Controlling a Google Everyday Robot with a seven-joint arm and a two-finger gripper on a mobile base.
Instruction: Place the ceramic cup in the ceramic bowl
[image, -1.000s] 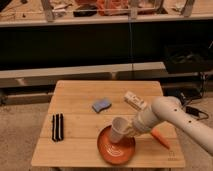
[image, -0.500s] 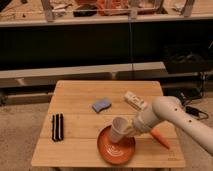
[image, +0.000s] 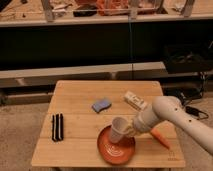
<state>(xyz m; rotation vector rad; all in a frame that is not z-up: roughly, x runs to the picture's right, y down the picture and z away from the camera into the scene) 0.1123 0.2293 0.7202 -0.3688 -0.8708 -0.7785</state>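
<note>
We note that the arm (image: 172, 114) is cut off at the right frame edge. The gripper (image: 129, 130) at its end is largely masked by the ceramic cup (image: 118, 129). Its fingers are hard to make out, but they appear clamped on the cup's right side. The cup hangs tilted over the upper part of the ceramic bowl (image: 107, 150), which sits near the worktop's (image: 80, 97) front edge. An orange carrot-shaped item (image: 161, 139) lies partly hidden behind the arm.

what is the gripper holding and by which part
The gripper holds the ceramic cup by its upper side wall, on the side facing the arm. The cup is tilted over the ceramic bowl.
</note>
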